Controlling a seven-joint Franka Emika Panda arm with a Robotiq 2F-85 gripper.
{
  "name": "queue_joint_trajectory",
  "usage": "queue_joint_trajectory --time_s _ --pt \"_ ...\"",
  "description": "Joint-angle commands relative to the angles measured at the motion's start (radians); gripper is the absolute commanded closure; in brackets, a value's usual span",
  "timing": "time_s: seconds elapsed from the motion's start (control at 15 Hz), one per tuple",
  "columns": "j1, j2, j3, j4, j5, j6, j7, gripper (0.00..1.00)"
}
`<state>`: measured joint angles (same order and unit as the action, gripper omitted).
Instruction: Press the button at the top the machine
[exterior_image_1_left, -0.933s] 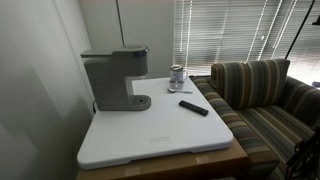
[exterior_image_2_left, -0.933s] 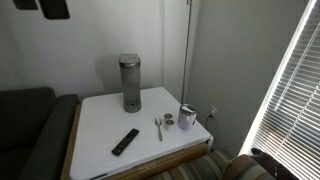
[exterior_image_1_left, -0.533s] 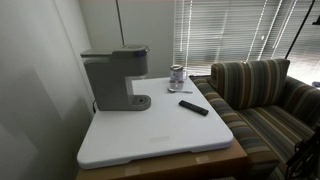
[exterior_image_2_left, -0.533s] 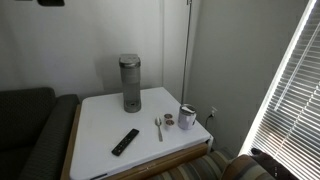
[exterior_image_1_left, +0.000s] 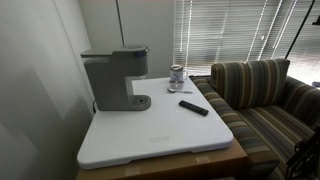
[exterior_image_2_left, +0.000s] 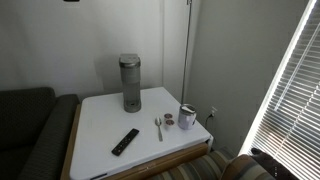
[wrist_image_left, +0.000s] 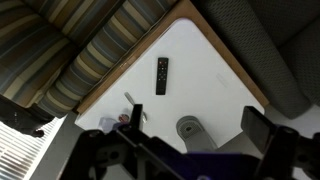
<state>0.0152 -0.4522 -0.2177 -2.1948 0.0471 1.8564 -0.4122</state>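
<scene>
The machine (exterior_image_1_left: 115, 80) stands upright on the tabletop (exterior_image_1_left: 160, 135), the top of its head facing up. In the wrist view the gripper (wrist_image_left: 185, 160), jaws spread and empty, hangs high above the machine, off to one side of its round top. The coming move looks like a descent with a sideways shift toward the machine.

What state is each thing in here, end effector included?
machine: upright on the table, top untouched.
remote: lying flat, apart from the machine.
metal cup: upright.
spoon: lying flat.
blinds: lowered.
end effector: open, holding nothing, high above the table.
</scene>
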Motion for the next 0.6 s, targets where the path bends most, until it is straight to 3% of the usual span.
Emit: queue_joint_trajectory --time_s 0.0,0.13,0.2,0.53 --pt "0.032 0.158 -0.002 0.138 0.052 -0.051 -0.106 0.0" --pt "0.037 0.226 0.011 0.196 0.049 -0.069 -0.149 0.0" --pt "0.015 0.139 0.027 0.109 0.041 -0.021 -0.097 0.0" --pt "0.016 0.169 0.032 0.131 0.052 0.026 -0.108 0.0"
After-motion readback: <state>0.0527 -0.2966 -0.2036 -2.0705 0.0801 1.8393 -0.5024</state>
